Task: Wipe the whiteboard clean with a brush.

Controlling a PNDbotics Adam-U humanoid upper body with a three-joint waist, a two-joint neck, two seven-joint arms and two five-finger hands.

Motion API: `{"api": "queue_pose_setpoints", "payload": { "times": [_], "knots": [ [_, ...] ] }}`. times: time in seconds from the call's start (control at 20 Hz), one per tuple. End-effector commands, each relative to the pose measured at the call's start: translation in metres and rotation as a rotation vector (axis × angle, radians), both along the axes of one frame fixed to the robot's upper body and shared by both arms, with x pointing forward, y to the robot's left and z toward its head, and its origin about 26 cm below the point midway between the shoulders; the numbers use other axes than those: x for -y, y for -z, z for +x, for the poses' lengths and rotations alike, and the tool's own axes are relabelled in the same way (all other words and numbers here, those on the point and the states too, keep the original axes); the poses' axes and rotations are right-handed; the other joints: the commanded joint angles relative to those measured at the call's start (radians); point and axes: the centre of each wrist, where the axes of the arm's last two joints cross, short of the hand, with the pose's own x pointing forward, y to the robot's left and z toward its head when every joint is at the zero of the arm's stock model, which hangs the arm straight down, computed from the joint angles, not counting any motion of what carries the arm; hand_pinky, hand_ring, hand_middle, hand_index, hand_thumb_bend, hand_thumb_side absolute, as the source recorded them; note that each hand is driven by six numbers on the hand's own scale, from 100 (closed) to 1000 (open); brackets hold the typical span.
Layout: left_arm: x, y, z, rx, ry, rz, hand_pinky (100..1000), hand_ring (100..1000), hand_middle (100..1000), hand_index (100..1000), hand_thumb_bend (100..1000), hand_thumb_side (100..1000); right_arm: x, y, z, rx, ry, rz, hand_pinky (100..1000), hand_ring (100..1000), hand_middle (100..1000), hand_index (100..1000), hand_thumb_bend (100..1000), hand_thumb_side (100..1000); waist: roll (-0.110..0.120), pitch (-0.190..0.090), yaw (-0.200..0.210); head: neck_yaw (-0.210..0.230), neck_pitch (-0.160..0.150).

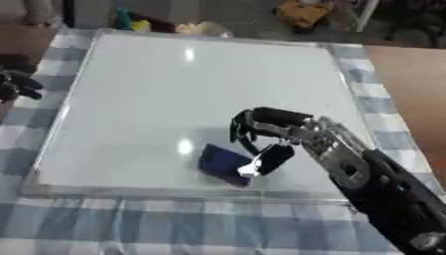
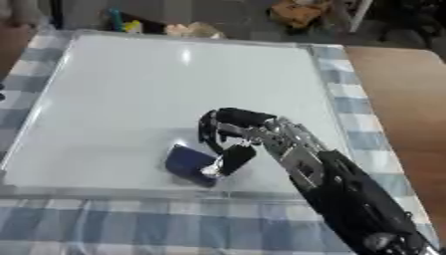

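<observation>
One whiteboard (image 1: 174,84) lies flat on my desk (image 1: 174,229), over a blue-checked cloth. One dark blue brush (image 1: 223,163) sits near the board's front edge. My right hand (image 1: 287,130) hovers at it, fingers (image 1: 247,130) curled, thumb touching its side. My left hand (image 1: 16,82) hovers at the left edge, fingers open. No writing is readable.

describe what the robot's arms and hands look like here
The right hand has black fingers on a silver metal wrist, and a bulky black forearm with round silver joint caps. The left hand, at the left edge, shows only dark fingers. No cables or markings are visible.
</observation>
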Motion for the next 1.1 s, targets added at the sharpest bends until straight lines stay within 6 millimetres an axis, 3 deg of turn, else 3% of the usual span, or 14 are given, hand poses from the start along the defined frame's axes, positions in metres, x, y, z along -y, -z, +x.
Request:
{"api": "queue_pose_setpoints", "payload": {
  "times": [0.05,0.35,0.75,1.1],
  "knots": [
    [-0.0003,-0.0119,0.0009,0.033,0.010,0.008,558,574,621,729,677,969,-0.0004,-0.0085,0.0014,0.031,-0.004,-0.007,535,611,626,275,413,514,0.006,-0.016,-0.001,-0.004,-0.010],
    [-0.0004,-0.0116,0.0008,0.031,0.011,0.008,558,574,621,729,677,969,-0.0019,-0.0084,0.0012,0.037,-0.007,-0.013,535,611,626,276,414,516,0.005,-0.016,-0.001,-0.008,-0.007],
    [-0.0005,-0.0113,0.0008,0.030,0.010,0.007,559,574,621,729,676,969,-0.0071,-0.0159,-0.0024,0.122,-0.009,-0.086,564,636,650,288,538,596,0.005,-0.018,-0.003,-0.015,-0.005],
    [-0.0004,-0.0112,0.0008,0.030,0.010,0.007,559,574,621,730,675,969,-0.0094,-0.0141,-0.0035,0.152,-0.010,-0.118,572,642,654,289,511,586,0.005,-0.018,-0.003,-0.017,-0.005]
  ]
}}
